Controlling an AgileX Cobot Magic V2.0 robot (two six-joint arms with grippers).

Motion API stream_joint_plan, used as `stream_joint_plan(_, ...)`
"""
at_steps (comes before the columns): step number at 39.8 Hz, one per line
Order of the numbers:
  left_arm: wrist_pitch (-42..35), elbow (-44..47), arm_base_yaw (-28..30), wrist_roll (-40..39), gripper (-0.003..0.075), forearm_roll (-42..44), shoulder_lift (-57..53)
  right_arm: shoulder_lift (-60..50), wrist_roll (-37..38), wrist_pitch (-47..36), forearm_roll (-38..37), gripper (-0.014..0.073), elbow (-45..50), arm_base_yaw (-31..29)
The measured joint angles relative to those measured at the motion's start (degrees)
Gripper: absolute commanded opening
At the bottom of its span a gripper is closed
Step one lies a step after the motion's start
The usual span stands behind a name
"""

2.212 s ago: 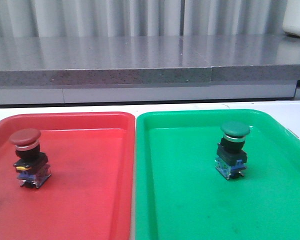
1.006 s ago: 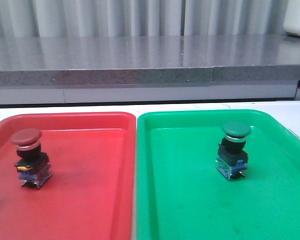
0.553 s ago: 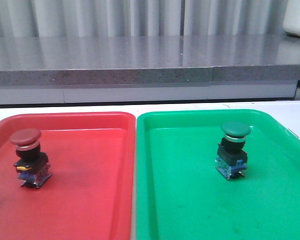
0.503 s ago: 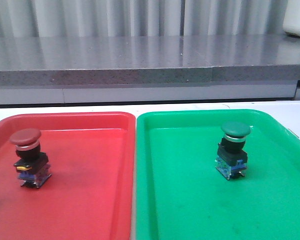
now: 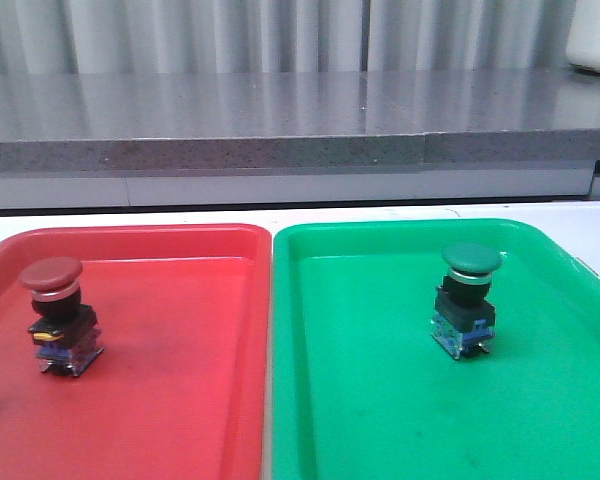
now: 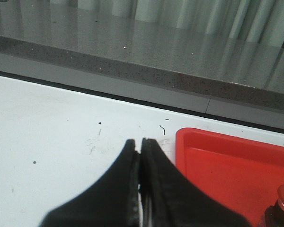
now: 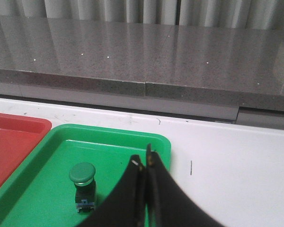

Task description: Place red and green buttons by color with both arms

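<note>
Left fingers (image 6: pixel 140 156): clenched, empty, over white bench (image 6: pixel 52 137).
Right fingers (image 7: pixel 145 163): clenched, empty.
Red button (image 5: pixel 58 315): upright in red tray (image 5: pixel 180 360), beside left fingers, apart.
Green button (image 5: pixel 467 300): upright in green tray (image 5: pixel 380 400), near right fingers, untouched.

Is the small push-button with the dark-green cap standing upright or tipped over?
Upright. The dark-green-capped push-button stands on its block base inside the green plastic tray, its mushroom cap on top and level.

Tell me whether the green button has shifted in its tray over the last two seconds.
No. The green button stands upright at the same spot relative to the green tray's back rim, apart from slight image wobble.
</note>
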Motion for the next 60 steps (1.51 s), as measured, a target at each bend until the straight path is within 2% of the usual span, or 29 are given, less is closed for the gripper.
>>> stream_joint_plan(18,0.0,0.0,0.0,0.0,-0.002,0.0,0.0,0.0,-1.03,-1.55,0.11,-0.0069,2.03,-0.51)
stream_joint_plan(27,0.0,0.0,0.0,0.0,-0.002,0.0,0.0,-3.39,-6.23,-10.55,4.54,-0.0069,11.84,-8.64)
stream_joint_plan(36,0.0,0.0,0.0,0.0,-0.002,0.0,0.0,-7.93,-7.15,-11.55,5.43,-0.0069,21.01,-14.4)
stream_joint_plan(60,0.0,0.0,0.0,0.0,-0.002,0.0,0.0,-8.05,-7.36,-11.55,5.43,-0.0069,21.77,-14.65)
